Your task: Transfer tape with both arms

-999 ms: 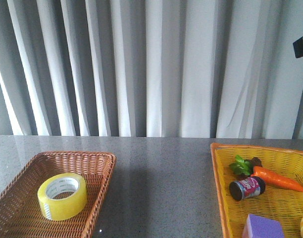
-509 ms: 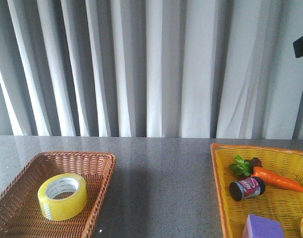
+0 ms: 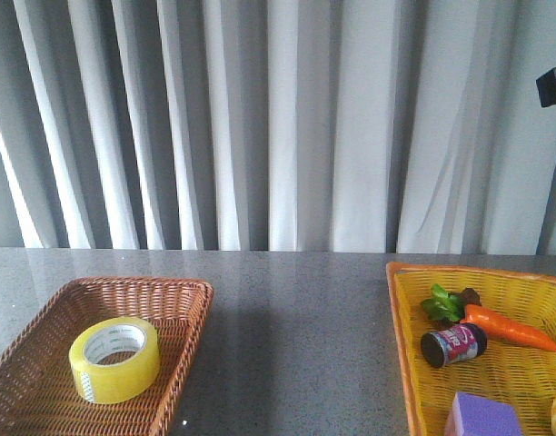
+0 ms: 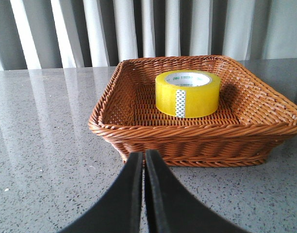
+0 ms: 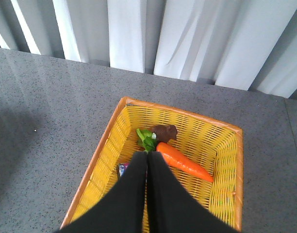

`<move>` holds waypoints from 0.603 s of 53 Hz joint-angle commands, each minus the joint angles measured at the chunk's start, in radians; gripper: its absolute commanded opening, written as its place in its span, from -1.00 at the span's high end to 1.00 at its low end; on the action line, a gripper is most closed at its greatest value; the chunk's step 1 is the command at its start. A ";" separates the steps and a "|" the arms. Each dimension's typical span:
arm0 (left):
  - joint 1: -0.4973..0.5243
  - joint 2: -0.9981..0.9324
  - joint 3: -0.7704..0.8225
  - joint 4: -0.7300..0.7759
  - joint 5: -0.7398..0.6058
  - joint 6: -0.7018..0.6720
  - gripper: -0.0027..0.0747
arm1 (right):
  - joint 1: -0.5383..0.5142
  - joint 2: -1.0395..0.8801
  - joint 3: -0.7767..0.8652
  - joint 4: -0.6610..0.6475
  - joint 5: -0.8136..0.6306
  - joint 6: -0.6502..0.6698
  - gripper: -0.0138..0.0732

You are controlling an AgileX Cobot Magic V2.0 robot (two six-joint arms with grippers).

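Tape: the yellow tape (image 3: 114, 359) lies flat, hole up, inside the brown wicker basket (image 3: 173, 292) on the table's left side; the white core print shows more clearly in the front view than in the left wrist view (image 4: 188, 93).
Left gripper: the left gripper (image 4: 142, 156) has its black fingers pressed together, low over the grey table (image 4: 46, 145), just short of the brown basket's near wall and apart from the tape.
Right gripper: the right gripper (image 5: 147, 156) also has its fingers together, hanging high above the yellow basket (image 5: 234, 165), holding nothing.
Front view only: a dark part of the right arm appears at the upper right edge; it shows both baskets well apart, plus a purple block (image 3: 482, 416) and a dark can (image 3: 454, 345) with a pink label.
Right wrist view: the carrot (image 5: 182, 160) with green leaves (image 5: 146, 139) lies in the yellow basket; the can is mostly hidden behind the fingers.
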 commanded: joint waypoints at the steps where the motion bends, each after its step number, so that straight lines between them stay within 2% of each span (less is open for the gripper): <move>1: -0.003 -0.017 -0.022 -0.032 -0.082 0.010 0.95 | -0.004 -0.024 -0.024 -0.008 -0.041 -0.001 0.70; 6: -0.004 -0.017 -0.022 -0.072 -0.080 0.013 0.95 | -0.004 -0.024 -0.024 -0.008 -0.041 -0.001 0.70; 32: -0.004 -0.017 -0.023 -0.070 -0.083 0.013 0.95 | -0.004 -0.024 -0.024 -0.008 -0.034 -0.001 0.70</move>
